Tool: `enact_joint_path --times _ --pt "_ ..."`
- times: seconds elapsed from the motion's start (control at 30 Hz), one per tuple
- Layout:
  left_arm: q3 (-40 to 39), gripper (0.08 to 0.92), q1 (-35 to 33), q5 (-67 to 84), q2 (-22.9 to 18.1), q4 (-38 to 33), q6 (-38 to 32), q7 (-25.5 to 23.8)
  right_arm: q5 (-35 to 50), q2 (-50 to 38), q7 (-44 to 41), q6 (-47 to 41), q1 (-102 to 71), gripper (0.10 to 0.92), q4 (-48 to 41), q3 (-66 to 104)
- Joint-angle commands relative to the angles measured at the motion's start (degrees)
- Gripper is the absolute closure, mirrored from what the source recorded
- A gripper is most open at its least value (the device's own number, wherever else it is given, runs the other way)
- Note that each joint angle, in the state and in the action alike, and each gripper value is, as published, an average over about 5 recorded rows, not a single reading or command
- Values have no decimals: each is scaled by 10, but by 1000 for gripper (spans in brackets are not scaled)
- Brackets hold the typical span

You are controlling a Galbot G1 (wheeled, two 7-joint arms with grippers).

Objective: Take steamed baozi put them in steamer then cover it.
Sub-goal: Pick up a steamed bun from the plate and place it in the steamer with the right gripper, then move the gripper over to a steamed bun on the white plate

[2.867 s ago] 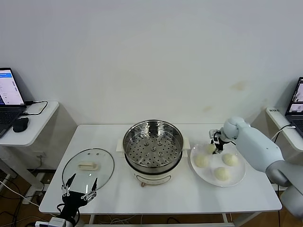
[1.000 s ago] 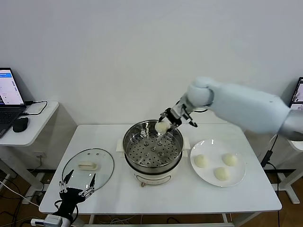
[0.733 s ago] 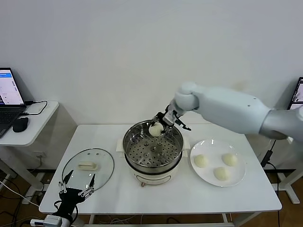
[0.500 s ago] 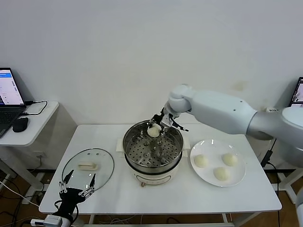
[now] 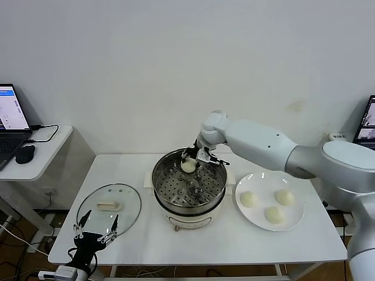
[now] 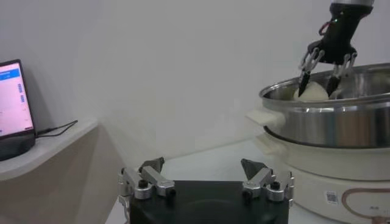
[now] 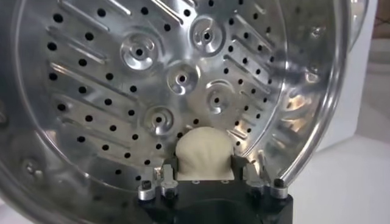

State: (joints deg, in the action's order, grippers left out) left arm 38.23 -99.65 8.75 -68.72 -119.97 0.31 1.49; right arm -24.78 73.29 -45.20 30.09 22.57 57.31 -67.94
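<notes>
My right gripper [image 5: 191, 159] is opening around one off-white baozi [image 5: 188, 166] and releasing it inside the far side of the steel steamer [image 5: 162, 186], just above the perforated tray [image 7: 122, 79]. The baozi [image 7: 204, 154] sits between the jaws in the right wrist view. Three more baozi [image 5: 249, 199] lie on the white plate [image 5: 296, 218] to the right. The glass cover [image 5: 109, 208] with its cream handle lies flat on the table to the left. My left gripper [image 5: 95, 231] is open and parked at the table's front left edge.
The steamer [image 6: 329, 115] stands on a white electric base [image 5: 188, 221] mid-table. A side table [image 5: 41, 153] with a laptop and mouse is at the far left. Another laptop [image 5: 368, 120] is at the right edge.
My right gripper has carried the baozi from the plate leftward and up to the steamer. The left arm has not moved.
</notes>
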Motion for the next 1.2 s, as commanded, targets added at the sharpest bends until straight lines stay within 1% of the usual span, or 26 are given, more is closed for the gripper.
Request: enact_joint_path --times 0.03,0.13,0.2,0.3,0.37,0.43,0.5,0.6,0.73,0.83,0.93,1.07,1.2 --pt "0 177 0 0 0 0 0 0 -8 8 12 16 -1 236 -8 3" --pt "1 177 -1 0 -1 -3 0 0 111 -15 -12 -39 43 208 43 -27" --pt "2 177 -2 0 -1 -5 0 0 201 -42 -38 -101 84 204 91 -48" --pt "2 177 -3 0 -1 -7 0 0 306 -95 -79 -198 139 203 165 -73" --pt "2 177 -4 0 0 -8 0 0 358 -137 -107 -265 169 202 212 -86" --pt "2 177 -4 0 1 -9 -1 -1 387 -182 -129 -333 193 202 254 -95" --pt "0 177 -4 0 3 -10 -1 -1 396 -226 -142 -401 209 202 292 -98" --pt "-3 177 -3 0 7 -11 -1 -1 401 -294 -148 -478 216 203 340 -99" --pt "-5 177 0 0 11 -11 -1 -1 401 -398 -148 -531 197 203 383 -91" --pt "-7 177 1 0 14 -9 0 -1 380 -458 -149 -539 162 202 398 -75" --pt "-8 177 2 0 15 -8 0 -1 353 -496 -147 -540 122 202 401 -62" --pt "-7 177 2 0 15 -6 0 -1 331 -519 -143 -532 43 203 392 -29" --pt "-7 177 2 -1 13 -5 0 -1 305 -517 -140 -515 -56 203 367 41"
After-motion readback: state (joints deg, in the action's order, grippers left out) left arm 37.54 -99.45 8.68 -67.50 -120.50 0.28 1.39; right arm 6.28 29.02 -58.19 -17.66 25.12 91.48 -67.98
